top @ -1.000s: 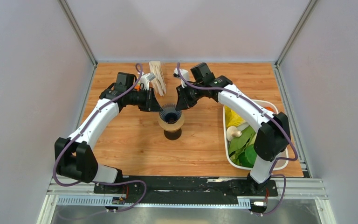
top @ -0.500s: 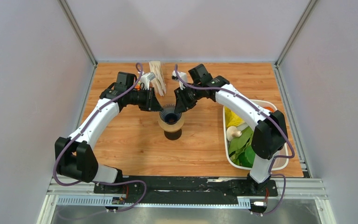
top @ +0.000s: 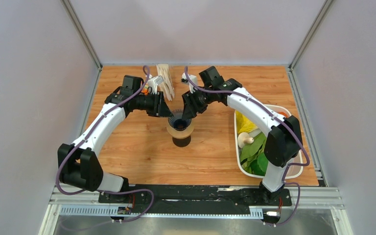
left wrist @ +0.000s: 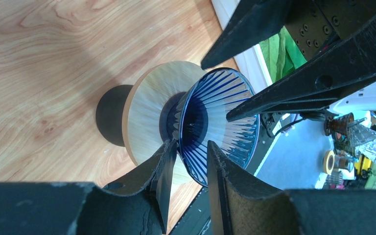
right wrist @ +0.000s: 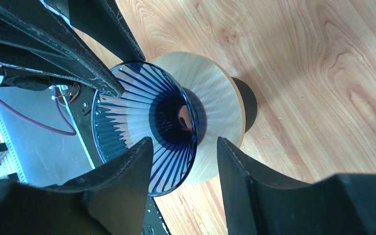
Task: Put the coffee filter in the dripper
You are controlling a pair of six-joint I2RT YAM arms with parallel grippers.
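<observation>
Dripper rim straddled: left gripper, right gripper (wide).

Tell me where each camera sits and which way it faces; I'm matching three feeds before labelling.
Top external: above and behind the arm bases, looking down on the table; both arms show, left gripper and right gripper flanking the dripper.
Left wrist: on that wrist, looking along its own fingers at the dripper; right gripper's fingers upper right.
Right wrist: on that wrist, facing the dripper from the opposite side; own fingers below, left gripper's upper left.
Shared: both wrist views show the dripper on the tan-rimmed pot.
</observation>
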